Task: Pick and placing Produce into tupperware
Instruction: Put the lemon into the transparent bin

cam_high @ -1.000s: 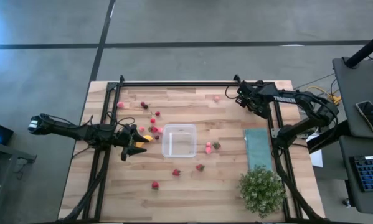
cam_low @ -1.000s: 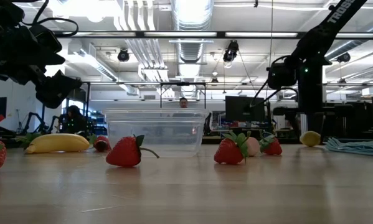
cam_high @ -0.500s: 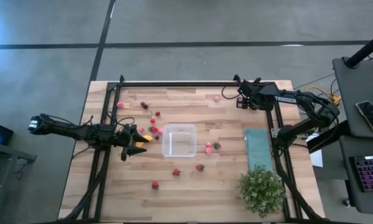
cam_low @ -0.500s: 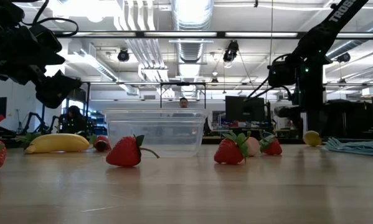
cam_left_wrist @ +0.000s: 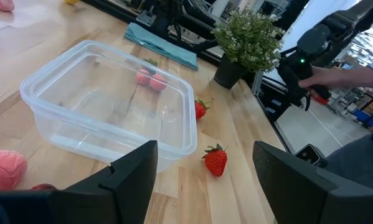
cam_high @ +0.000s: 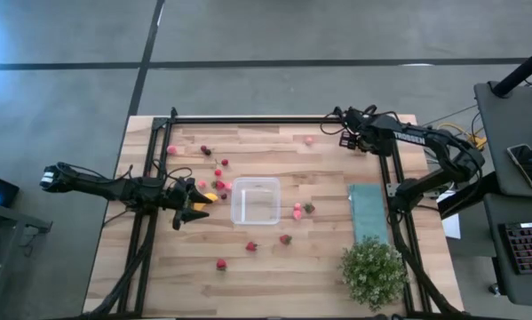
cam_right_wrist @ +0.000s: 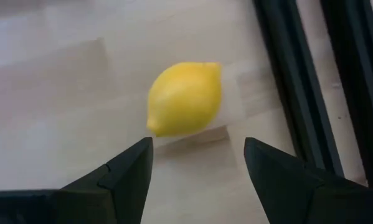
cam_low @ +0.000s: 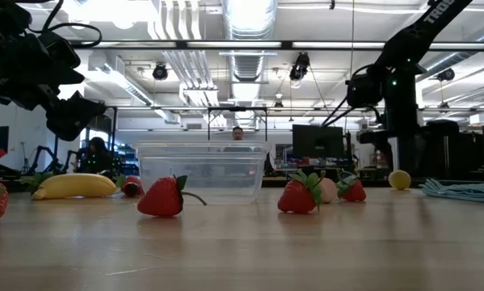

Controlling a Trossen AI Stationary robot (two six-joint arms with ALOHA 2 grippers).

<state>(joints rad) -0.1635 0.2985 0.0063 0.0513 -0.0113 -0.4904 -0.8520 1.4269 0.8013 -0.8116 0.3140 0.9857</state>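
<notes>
The clear tupperware [cam_high: 255, 201] stands on the table's middle; I see nothing inside it. Strawberries [cam_high: 250, 246] and pink pieces [cam_high: 297, 212] lie scattered around it, and a banana [cam_high: 210, 196] rests at its left. A yellow lemon [cam_right_wrist: 185, 98] lies on its side at the far right, next to the black frame rail. My right gripper [cam_right_wrist: 198, 180] hangs open above the lemon, pointing steeply down, with its fingertips short of it. My left gripper [cam_high: 193, 210] waits open beside the banana, facing the tupperware [cam_left_wrist: 105, 106].
A teal cloth [cam_high: 368, 213] and a green potted plant [cam_high: 372, 271] sit along the right side. Black frame rails [cam_high: 392, 178] run along the table's left, right and far edges. A person's hand [cam_left_wrist: 323, 74] shows beyond the table.
My right gripper has rolled about its wrist, risen a little and drifted toward the table's far edge over the lemon. It has stayed open.
</notes>
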